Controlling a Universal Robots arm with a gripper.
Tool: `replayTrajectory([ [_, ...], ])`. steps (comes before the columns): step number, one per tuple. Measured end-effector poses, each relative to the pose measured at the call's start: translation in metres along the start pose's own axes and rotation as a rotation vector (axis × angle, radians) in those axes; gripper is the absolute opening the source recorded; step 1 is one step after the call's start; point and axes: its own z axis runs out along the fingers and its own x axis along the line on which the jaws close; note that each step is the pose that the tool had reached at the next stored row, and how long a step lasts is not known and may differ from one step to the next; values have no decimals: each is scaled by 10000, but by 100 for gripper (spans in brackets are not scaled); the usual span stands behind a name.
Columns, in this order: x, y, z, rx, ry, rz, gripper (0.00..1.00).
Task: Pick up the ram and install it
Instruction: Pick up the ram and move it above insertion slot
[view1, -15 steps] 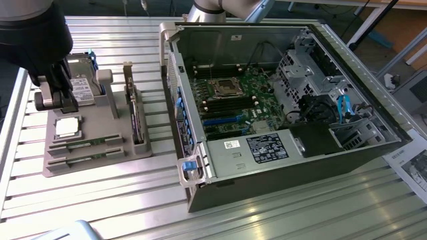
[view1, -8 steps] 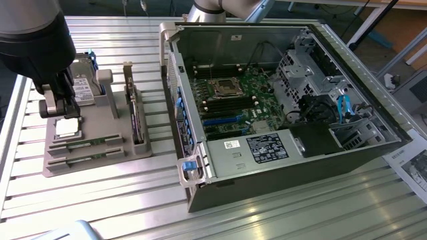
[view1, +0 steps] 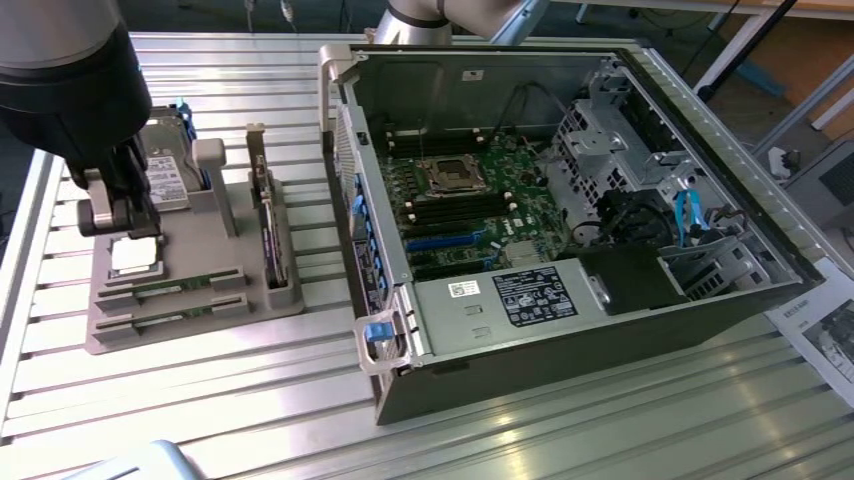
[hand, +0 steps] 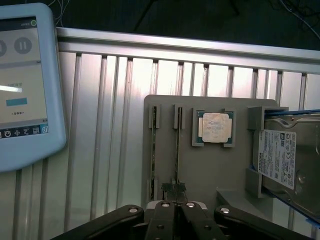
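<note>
Two green ram sticks lie side by side in slots of a grey holder (hand: 210, 170): one ram (hand: 177, 150) and its twin (hand: 153, 150). In the exterior view they sit at the holder's near end (view1: 180, 284), (view1: 180, 309). My gripper (hand: 173, 187) hovers over the holder at the end of the first ram, its two fingers pressed together with nothing between them. From the exterior view the gripper (view1: 123, 232) hangs above the holder, near the silver processor chip (view1: 134, 256). The open computer case (view1: 561, 330) stands at the exterior view's right, its motherboard (view1: 467, 190) exposed.
The holder also carries the processor chip (hand: 215, 127), a hard drive (hand: 287, 160) and a dark expansion card (view1: 271, 235) standing on edge. A control tablet (hand: 25, 85) lies on the ribbed aluminium table beside the holder. The case's raised walls ring the motherboard.
</note>
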Motion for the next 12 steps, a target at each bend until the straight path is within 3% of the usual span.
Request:
replayTrajectory([
  [6,0,0,0,0,0,0,25],
  [7,0,0,0,0,0,0,31],
  [12,15,0,66,9,-4,-1,31],
])
